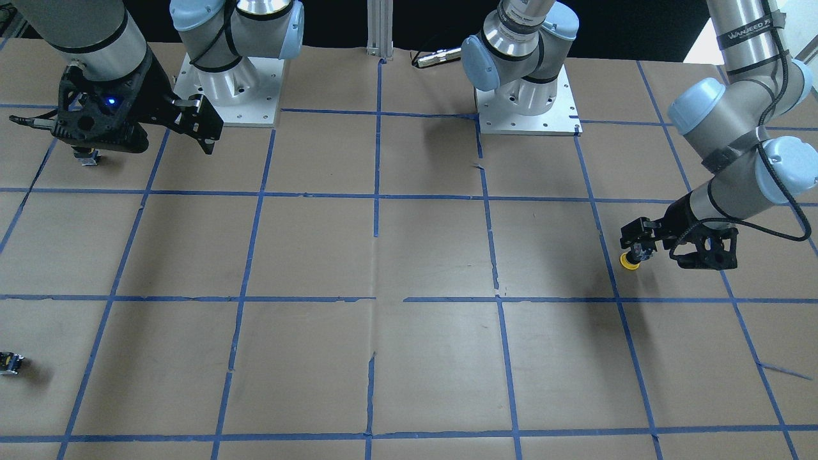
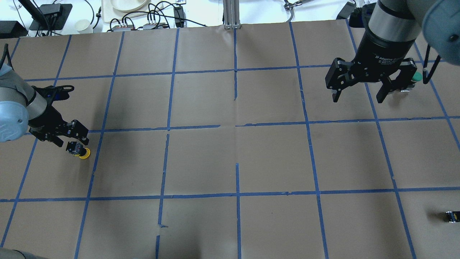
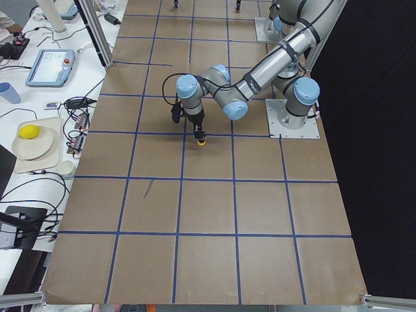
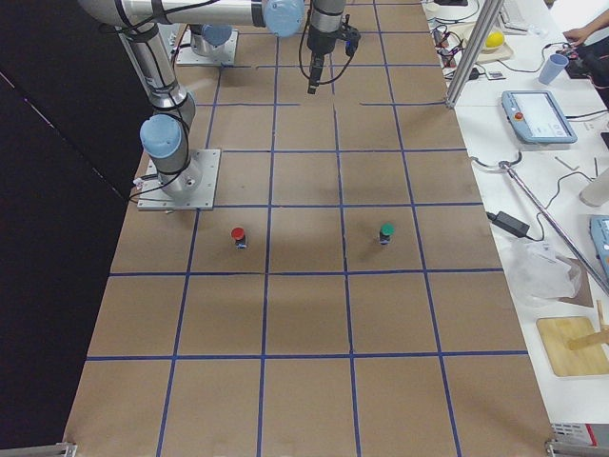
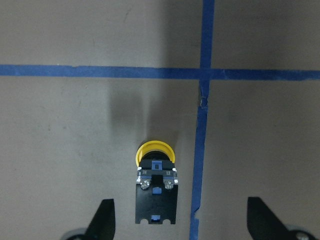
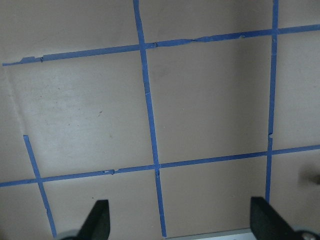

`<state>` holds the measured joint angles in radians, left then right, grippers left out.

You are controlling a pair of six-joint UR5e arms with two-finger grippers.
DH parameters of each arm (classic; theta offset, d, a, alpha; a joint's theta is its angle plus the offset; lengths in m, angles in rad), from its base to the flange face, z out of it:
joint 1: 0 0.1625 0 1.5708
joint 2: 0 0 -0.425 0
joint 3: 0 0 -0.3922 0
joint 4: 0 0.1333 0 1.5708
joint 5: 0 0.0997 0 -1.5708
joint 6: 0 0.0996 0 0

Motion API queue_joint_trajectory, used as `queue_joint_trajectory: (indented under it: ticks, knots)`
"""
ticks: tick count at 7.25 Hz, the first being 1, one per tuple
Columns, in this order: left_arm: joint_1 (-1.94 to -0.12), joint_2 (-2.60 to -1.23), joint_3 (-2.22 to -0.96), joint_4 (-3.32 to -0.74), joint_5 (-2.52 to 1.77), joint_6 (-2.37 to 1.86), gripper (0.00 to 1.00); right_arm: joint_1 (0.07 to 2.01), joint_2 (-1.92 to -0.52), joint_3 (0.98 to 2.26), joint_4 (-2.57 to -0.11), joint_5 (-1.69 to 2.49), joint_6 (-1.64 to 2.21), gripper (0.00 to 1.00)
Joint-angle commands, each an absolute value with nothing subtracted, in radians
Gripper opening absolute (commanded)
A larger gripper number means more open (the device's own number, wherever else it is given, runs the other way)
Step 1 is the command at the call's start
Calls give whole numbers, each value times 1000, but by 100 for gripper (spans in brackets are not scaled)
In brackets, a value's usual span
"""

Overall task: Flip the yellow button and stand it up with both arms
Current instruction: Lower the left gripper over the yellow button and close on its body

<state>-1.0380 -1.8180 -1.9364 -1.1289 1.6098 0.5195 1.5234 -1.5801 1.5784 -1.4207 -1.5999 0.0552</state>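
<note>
Inside the wide gape of your empty left tool (image 5: 178,216), the yellow button (image 5: 156,186) lies off-centre; closing may shove it aside. Your right tool (image 2: 358,95) gapes empty too.

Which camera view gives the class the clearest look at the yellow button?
The left wrist-mounted view: the yellow button sits mid-frame, lying on its side, cap and screw terminals sharp. Overhead and exterior left show it small; front-facing shows mainly its cap beneath the left claw; the rest don't show it.

My left arm (image 1: 757,67) wears a black strap (image 1: 749,36) reading "WANJEED". My right pincer (image 2: 357,95) bears "ZF Adaptive" on its collar (image 2: 387,58).
</note>
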Motion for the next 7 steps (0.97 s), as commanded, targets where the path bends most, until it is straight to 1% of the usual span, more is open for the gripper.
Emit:
queue_joint_trajectory:
  ticks: [1,2,4,5,6,7]
  knots:
    - [-1039,-1844,-1936,-1124,1649,517,86,1523,-1580,1578,-1422,-1598,55,100]
    - [-1039,-1844,-1928,-1124,1695,518,85,1523,-1580,1578,-1422,-1600,51,100]
    - [-1042,-1838,-1928,-1124,1694,523,27,1522,-1580,1578,-1422,-1598,45,100]
    - [-1045,-1835,-1928,-1124,1687,523,25,1522,-1580,1578,-1425,-1597,55,100]
    - [-1046,-1833,-1928,-1124,1683,525,17,1523,-1580,1577,-1427,-1595,57,100]
    - [-1048,-1829,-1928,-1126,1680,525,13,1523,-1578,1577,-1439,-1591,58,100]
